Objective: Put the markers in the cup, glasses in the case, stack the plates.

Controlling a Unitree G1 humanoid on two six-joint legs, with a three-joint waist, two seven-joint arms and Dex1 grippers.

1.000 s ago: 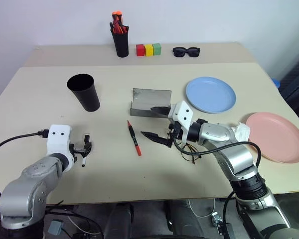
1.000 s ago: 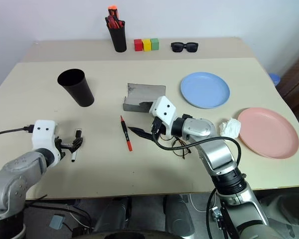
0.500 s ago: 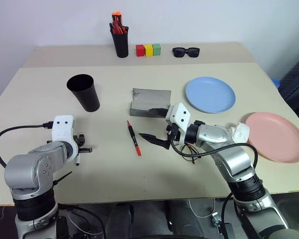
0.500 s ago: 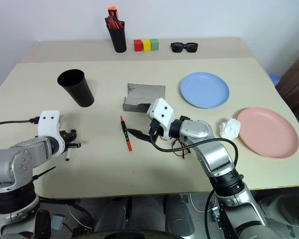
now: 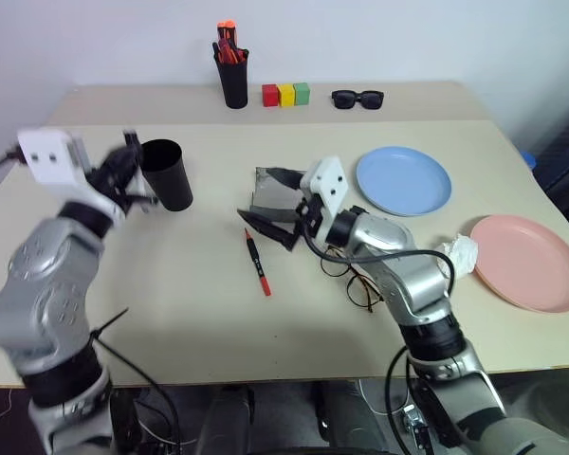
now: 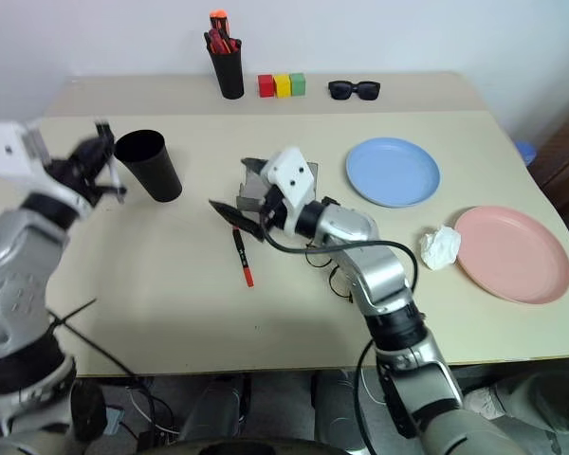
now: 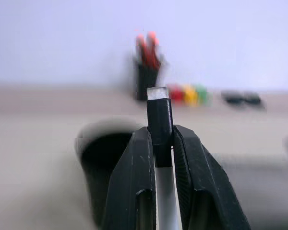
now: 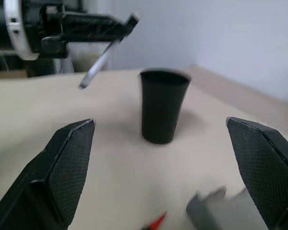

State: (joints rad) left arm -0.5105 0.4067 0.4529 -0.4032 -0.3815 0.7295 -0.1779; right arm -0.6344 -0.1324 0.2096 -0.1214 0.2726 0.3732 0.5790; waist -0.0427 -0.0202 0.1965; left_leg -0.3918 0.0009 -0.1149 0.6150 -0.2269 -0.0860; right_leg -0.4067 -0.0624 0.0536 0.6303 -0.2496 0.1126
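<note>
Starting with the biggest pieces, you have the two plates at the right of the frame: the light blue plate (image 5: 403, 180) mid-right and the salmon pink plate (image 5: 527, 262) near the right edge, well apart, both bare. They look rigid and probably smooth-glazed, so judge a rim pinch as the safest hold.

Next, the grey case (image 5: 274, 194) sits open at centre with nothing visible inside; it is likely light and may slide when nudged. The black cup (image 5: 166, 173) stands upright at upper left, and its inside is too dark to tell what it holds (tall and tapered, so it could tip easily).

Your right gripper (image 5: 268, 220) hangs wide open and empty just beside the case. Your left gripper (image 7: 160, 143) is clamped on the white marker (image 7: 159, 125) near its black cap, just left of the cup.

Smaller still, the glasses (image 5: 353, 282) lie on the worktop (image 5: 190, 313) below centre; thin wire, fragile, best taken at the bridge. The red marker (image 5: 256, 263) lies left of them, stiff and light.
</note>
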